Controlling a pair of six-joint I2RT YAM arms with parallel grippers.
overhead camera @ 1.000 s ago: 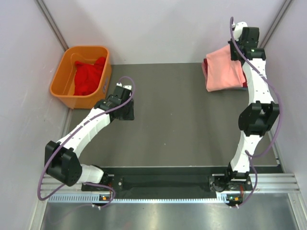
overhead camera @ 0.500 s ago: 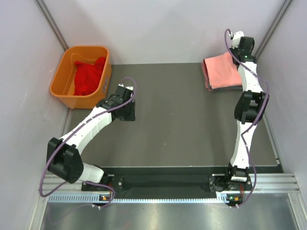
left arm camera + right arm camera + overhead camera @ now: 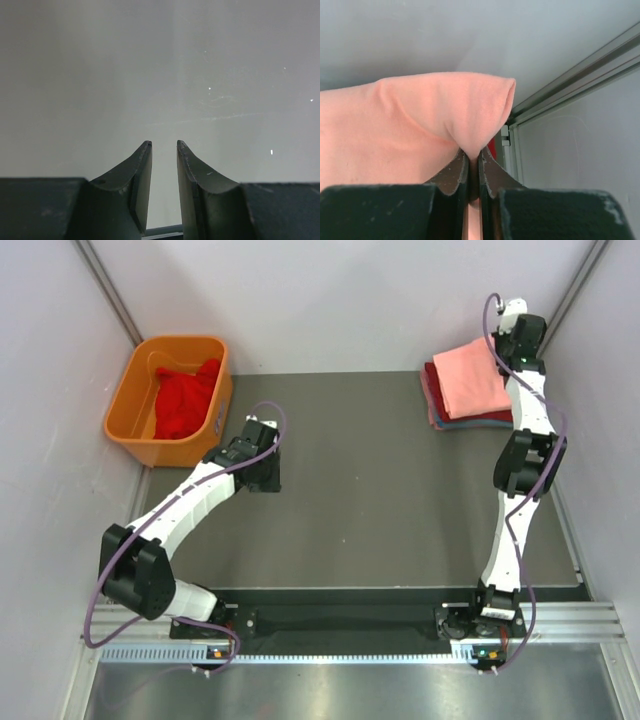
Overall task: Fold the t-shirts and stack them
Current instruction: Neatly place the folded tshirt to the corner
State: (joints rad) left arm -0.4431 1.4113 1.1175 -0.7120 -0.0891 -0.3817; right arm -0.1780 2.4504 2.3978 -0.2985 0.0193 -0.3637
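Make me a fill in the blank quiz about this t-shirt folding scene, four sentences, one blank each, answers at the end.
1. The right gripper is ___ on a fold of the salmon-pink t-shirt.
2. Inside the orange tub lies a crumpled t-shirt coloured ___.
3. The left gripper, jaws apart, holds ___.
4. The folded pile under the salmon-pink t-shirt sits at the far ___ corner of the table.

Missing words: shut; red; nothing; right.
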